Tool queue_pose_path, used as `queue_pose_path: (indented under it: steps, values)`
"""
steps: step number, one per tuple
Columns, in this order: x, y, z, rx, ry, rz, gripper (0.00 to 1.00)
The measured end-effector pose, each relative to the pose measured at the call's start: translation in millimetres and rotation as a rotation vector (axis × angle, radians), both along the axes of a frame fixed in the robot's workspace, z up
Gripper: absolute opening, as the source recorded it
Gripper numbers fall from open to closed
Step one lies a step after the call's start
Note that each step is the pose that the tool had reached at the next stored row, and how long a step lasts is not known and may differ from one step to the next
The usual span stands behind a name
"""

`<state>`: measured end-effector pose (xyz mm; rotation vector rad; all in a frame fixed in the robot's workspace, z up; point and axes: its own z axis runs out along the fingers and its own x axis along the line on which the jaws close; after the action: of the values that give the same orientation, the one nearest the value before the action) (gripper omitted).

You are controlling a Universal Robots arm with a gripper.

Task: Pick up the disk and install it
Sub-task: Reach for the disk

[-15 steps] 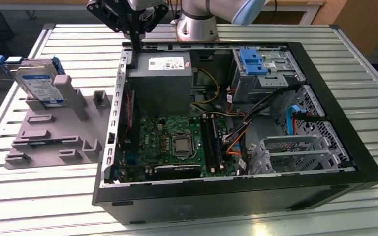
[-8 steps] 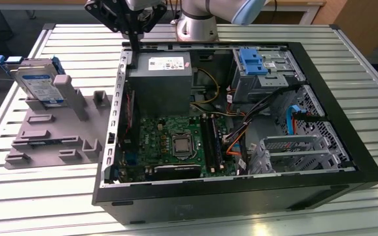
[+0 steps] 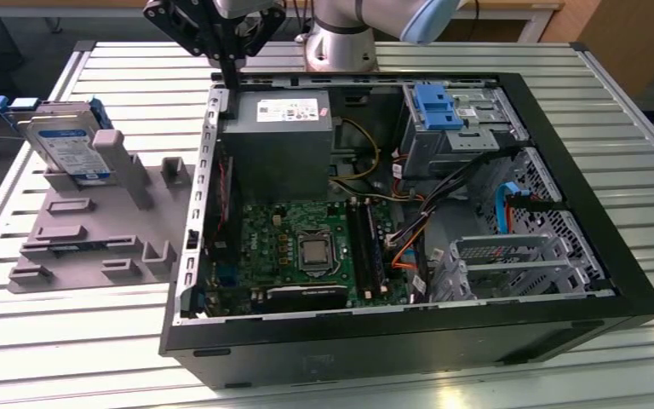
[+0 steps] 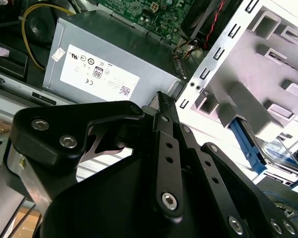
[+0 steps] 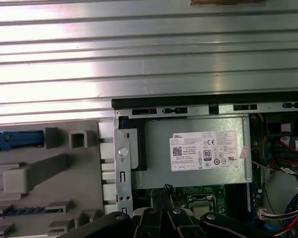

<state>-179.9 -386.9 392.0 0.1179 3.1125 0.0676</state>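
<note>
The disk (image 3: 64,146), a silver drive with a white-and-blue label in a blue carrier, leans upright in a grey holder stand (image 3: 88,230) at the exterior view's left, outside the computer case. Its blue edge also appears in the first wrist view as the disk (image 5: 17,140) and in the second wrist view as the disk (image 4: 248,144). My gripper (image 3: 228,78) hangs over the case's back-left corner, above the power supply, well apart from the disk. In both wrist views the gripper (image 4: 161,96) (image 5: 166,188) is shut with nothing between its fingers.
The open black computer case (image 3: 599,213) lies on a slatted metal table (image 3: 31,341). Inside are a grey power-supply box (image 3: 276,136), the motherboard (image 3: 304,247), cables, a drive bay with an empty blue bracket (image 3: 438,106) and a metal cage (image 3: 509,264).
</note>
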Motion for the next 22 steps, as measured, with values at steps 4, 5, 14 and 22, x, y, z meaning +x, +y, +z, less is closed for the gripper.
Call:
queue_pose_path:
  steps: [4, 5, 14, 22]
  values:
    - [-0.3, 0.0, 0.0, 0.0, 0.0, 0.0, 0.11]
    - [-0.5, 0.0, 0.0, 0.0, 0.0, 0.0, 0.11]
    - [-3.2, 0.0, -0.1, 0.0, 0.0, 0.0, 0.11]
    - [-6.7, 0.0, -0.3, 0.0, -0.0001, 0.0, 0.11]
